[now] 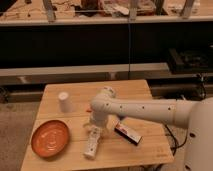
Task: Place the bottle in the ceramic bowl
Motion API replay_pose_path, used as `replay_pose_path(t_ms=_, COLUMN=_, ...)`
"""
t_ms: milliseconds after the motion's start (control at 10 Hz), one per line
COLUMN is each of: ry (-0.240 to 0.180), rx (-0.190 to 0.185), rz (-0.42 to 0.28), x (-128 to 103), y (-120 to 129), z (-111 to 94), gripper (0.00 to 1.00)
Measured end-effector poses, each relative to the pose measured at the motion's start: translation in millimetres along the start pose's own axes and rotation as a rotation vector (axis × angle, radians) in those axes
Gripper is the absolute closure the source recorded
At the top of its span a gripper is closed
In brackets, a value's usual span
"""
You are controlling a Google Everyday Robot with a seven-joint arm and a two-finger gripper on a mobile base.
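Glossy ceramic bowl (50,138), matt wooden table (82,93)

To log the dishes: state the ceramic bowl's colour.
Ceramic bowl: glossy orange-brown, camera view; open gripper over the bottle.

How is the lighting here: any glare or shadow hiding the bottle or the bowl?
Camera view: warm, dim light, dark shelving behind. The ceramic bowl has a soft sheen but no blinding glare. The gripper hangs at the far end of the bottle, whose pale body stands out against the table.

Wood tbl (145,90): bowl (50,138), bottle (92,145), cup (64,101), box (128,133).
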Motion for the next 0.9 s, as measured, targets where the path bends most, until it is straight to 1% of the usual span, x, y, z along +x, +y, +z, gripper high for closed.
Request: replay_pose_path(t_ms=900, ry=-0.030, rx=0.009, rz=-0.017, x=-2, y=0, z=14, gripper=0.20)
